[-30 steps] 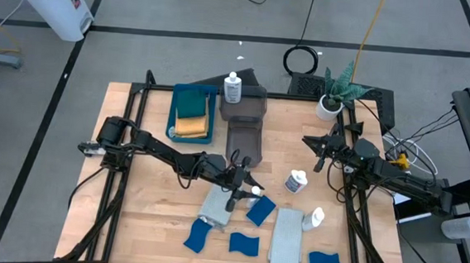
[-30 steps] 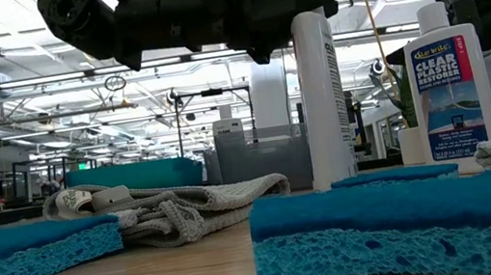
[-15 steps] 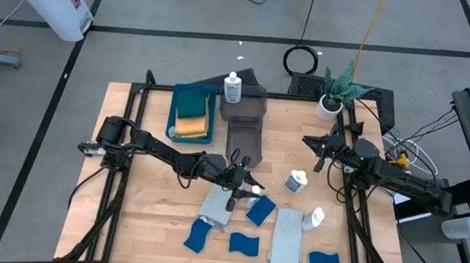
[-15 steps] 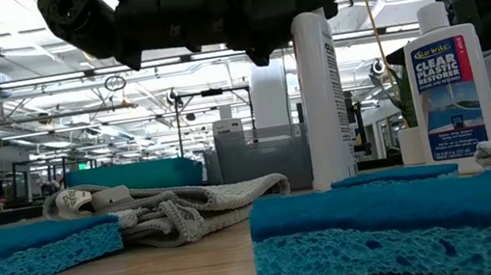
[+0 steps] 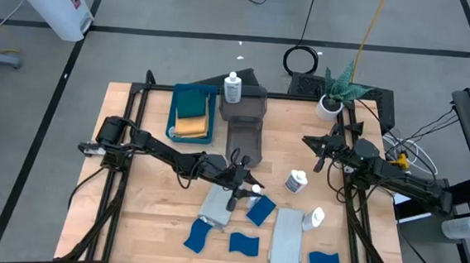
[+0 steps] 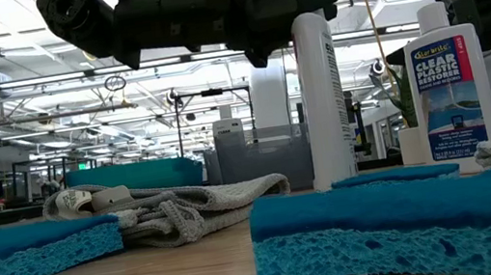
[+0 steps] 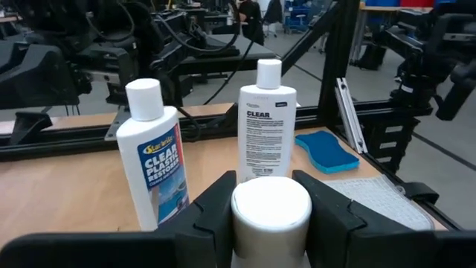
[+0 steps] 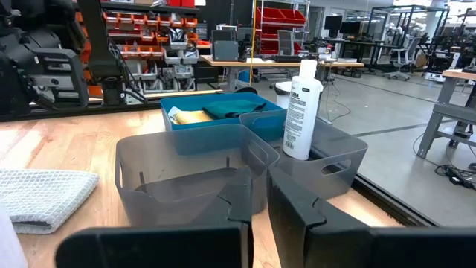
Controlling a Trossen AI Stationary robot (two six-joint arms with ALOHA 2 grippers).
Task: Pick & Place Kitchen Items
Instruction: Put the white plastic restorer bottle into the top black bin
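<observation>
My left gripper [image 5: 246, 188] reaches level over the table's middle and is shut on an upright white bottle [image 6: 324, 106]. Two more white bottles [image 7: 152, 160] [image 7: 266, 123] stand beyond it toward the table's right edge. Several blue sponges [image 5: 260, 209] [image 5: 244, 244] and two light grey cloths [image 5: 216, 205] [image 5: 287, 239] lie flat on the near half of the table. My right gripper [image 5: 317, 150] waits shut at the table's right edge, touching nothing. My left gripper pinches the bottle's round white cap [image 7: 271, 212] between its two fingers [image 7: 219, 201], one on each side. The fingers come at it level, from the table's left. The bottle stands upright below them; a blue sponge [image 6: 404, 216] hides its base, so whether it is lifted does not show.
A blue tray [image 5: 172, 119] at the far left holds a dark green cloth [image 5: 191, 105] and an orange one [image 5: 190, 127]. Two grey bins [image 5: 243, 140] [image 5: 251, 108] stand beside it, a white bottle [image 5: 233, 87] in the far one. A potted plant [image 5: 334, 97] is at the far right.
</observation>
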